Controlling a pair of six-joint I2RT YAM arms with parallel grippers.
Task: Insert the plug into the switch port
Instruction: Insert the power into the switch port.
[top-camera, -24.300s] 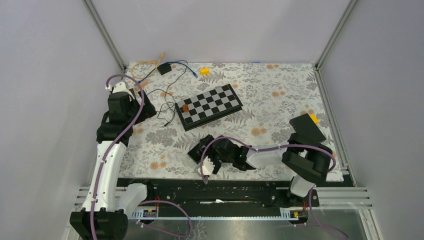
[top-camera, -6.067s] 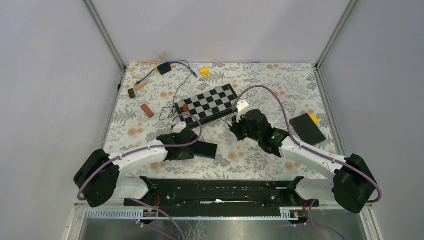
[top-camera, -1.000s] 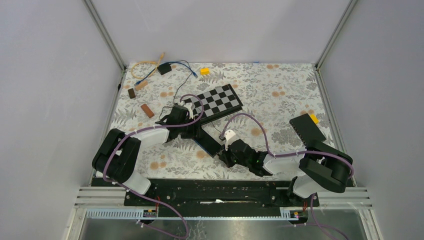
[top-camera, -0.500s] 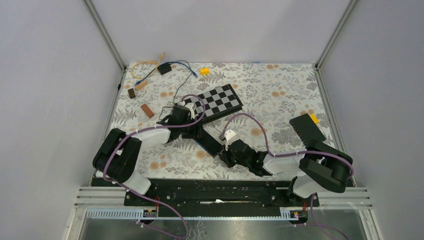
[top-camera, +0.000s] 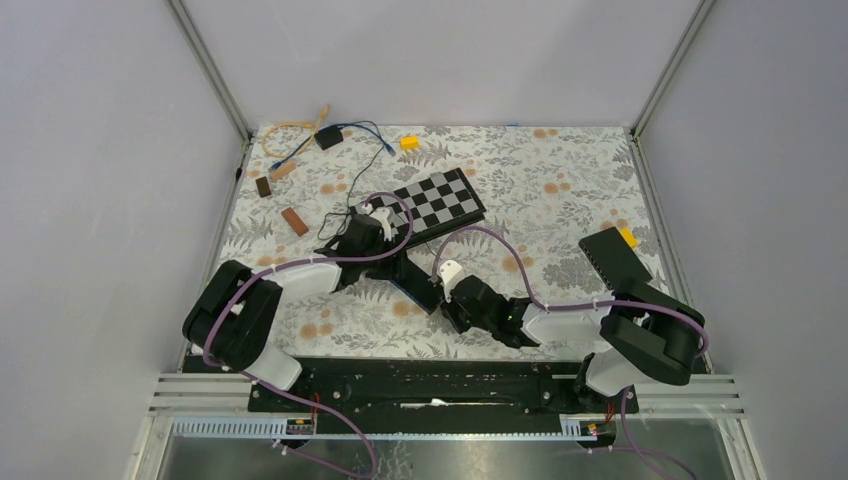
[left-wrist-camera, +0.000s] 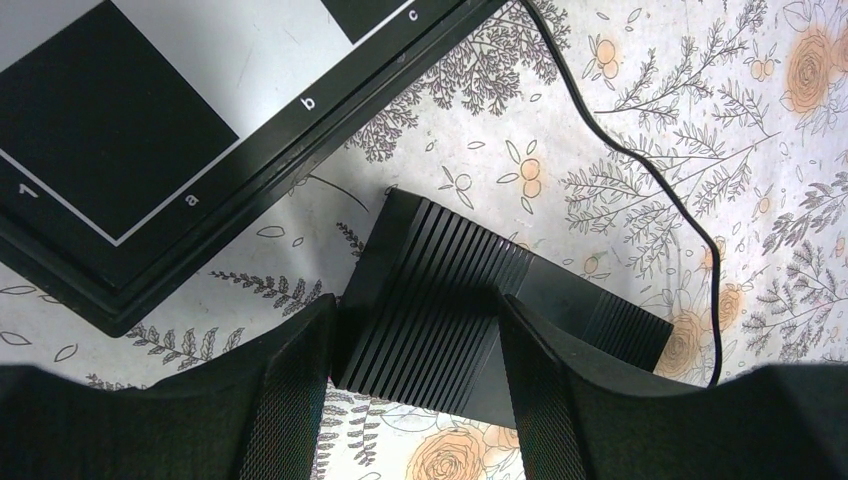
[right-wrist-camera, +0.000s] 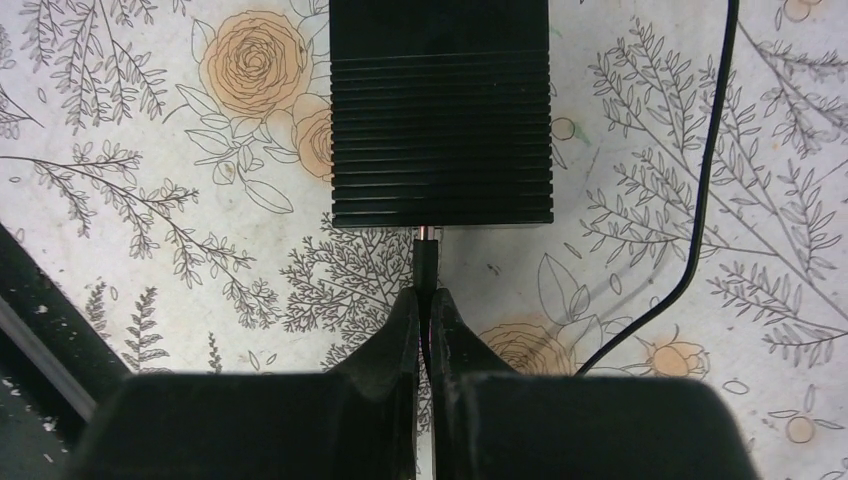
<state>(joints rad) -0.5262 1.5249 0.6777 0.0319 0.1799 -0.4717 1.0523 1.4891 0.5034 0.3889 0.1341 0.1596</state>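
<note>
The switch (top-camera: 413, 280) is a black ribbed box lying on the flowered cloth, seen close in the left wrist view (left-wrist-camera: 450, 310) and the right wrist view (right-wrist-camera: 440, 110). My left gripper (left-wrist-camera: 415, 305) is part open over one end of the box and does not grip it. My right gripper (right-wrist-camera: 425, 298) is shut on the thin black plug (right-wrist-camera: 427, 262). The plug points straight at the switch's near face. A short silver tip shows where it meets the port. The plug's black cable (right-wrist-camera: 700, 200) curves off to the right.
A chessboard (top-camera: 425, 205) lies just behind the switch, and its corner shows in the left wrist view (left-wrist-camera: 120, 130). A second black box (top-camera: 612, 258) with a yellow block (top-camera: 627, 236) sits at the right. Loose cables (top-camera: 320, 135) and brown blocks (top-camera: 293, 221) lie at the back left.
My right wrist has shifted slightly left, toward the switch, with the plug in it. The left arm and the switch have barely moved in the last second.
</note>
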